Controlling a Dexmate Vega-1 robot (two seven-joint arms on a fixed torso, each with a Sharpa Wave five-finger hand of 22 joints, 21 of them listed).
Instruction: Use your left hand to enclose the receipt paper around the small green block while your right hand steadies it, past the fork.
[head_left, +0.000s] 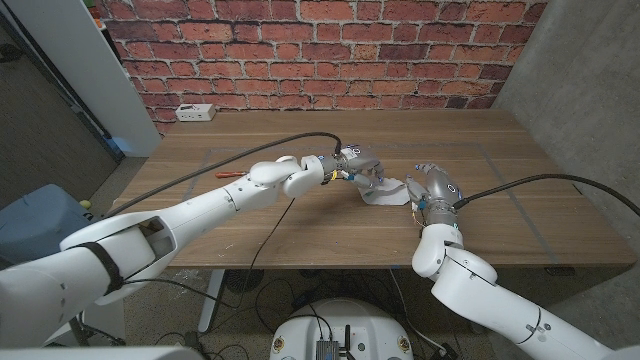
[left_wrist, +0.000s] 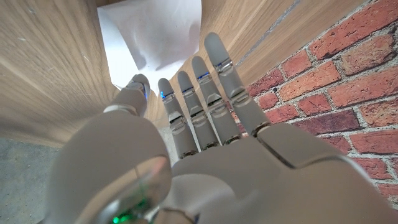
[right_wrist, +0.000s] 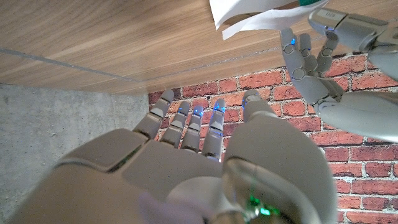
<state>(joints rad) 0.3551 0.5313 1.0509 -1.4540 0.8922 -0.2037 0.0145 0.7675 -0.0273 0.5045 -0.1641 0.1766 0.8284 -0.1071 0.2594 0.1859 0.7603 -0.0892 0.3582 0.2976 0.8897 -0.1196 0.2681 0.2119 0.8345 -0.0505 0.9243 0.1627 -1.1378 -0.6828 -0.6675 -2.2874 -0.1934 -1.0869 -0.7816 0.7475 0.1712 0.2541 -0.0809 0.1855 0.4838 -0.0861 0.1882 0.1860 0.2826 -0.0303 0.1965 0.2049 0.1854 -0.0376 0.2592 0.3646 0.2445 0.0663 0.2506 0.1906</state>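
Two hands flank paper at frame centre. Left hand touches paper's upper-left edge, fingers close together, holding nothing. Right hand stands just right, apart from paper, fingers loosely apart, empty. Left hand nearer. Green block partly visible on paper.

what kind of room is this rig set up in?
Probably a lab or workshop space rather than a home: a bare wooden table against an exposed red brick wall, a plain concrete wall on the right, and a white power strip at the table's far edge.
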